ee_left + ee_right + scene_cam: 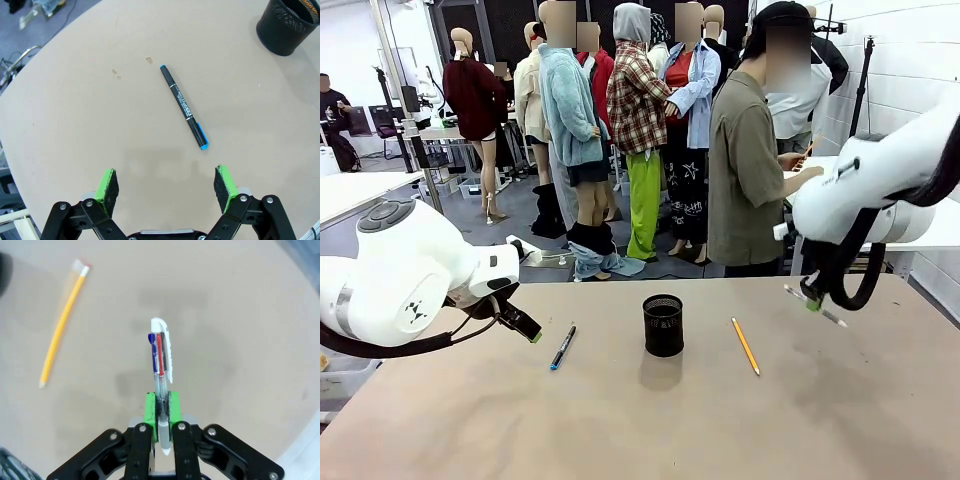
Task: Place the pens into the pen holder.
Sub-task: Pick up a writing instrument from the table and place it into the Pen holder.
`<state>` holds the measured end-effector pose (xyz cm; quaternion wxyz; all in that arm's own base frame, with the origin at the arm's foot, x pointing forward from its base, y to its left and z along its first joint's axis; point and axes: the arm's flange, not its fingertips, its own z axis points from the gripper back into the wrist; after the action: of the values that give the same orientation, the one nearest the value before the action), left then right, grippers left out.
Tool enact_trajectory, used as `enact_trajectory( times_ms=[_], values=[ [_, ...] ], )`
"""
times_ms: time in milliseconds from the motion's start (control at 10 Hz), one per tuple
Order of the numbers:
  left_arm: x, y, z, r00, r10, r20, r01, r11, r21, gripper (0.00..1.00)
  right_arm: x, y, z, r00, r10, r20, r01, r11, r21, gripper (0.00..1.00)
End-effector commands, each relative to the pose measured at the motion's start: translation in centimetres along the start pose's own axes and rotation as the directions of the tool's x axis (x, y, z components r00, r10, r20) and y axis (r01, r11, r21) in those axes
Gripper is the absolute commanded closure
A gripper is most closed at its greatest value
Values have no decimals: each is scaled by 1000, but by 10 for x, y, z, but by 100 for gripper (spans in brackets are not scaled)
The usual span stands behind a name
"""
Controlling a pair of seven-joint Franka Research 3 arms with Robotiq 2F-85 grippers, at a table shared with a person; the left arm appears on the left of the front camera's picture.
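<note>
The black mesh pen holder (663,325) stands mid-table, also at the top right corner of the left wrist view (289,25). A dark pen with blue tips (562,347) (184,106) lies left of it, just ahead of my left gripper (525,327) (167,187), which hangs open above the table. A yellow pencil (745,345) (62,326) lies right of the holder. Above the table's right side my right gripper (813,297) (162,407) is shut on a white multicolour pen (815,305) (162,357), lifted off the surface.
A person in an olive shirt (745,170) stands at the far side of the tan table (640,420), behind my right arm. Small marks (116,73) spot the tabletop near the dark pen.
</note>
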<state>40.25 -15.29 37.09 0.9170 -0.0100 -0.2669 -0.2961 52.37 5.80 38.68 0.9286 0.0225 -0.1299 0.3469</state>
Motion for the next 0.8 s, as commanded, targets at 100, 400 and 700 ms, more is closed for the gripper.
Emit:
enact_trajectory(
  times_ms=[100,400,700],
  values=[
    [0,2,1,1000,4,1,-4,1000,0,0,-10,16,33,916,193,352,-266,948,172,100],
    [0,2,1,1000,4,1,-4,1000,0,0,43,41,54,667,161,727,-449,866,221,100],
    [0,2,1,1000,4,1,-4,1000,0,0,94,84,52,464,158,872,-632,749,200,100]
  ],
)
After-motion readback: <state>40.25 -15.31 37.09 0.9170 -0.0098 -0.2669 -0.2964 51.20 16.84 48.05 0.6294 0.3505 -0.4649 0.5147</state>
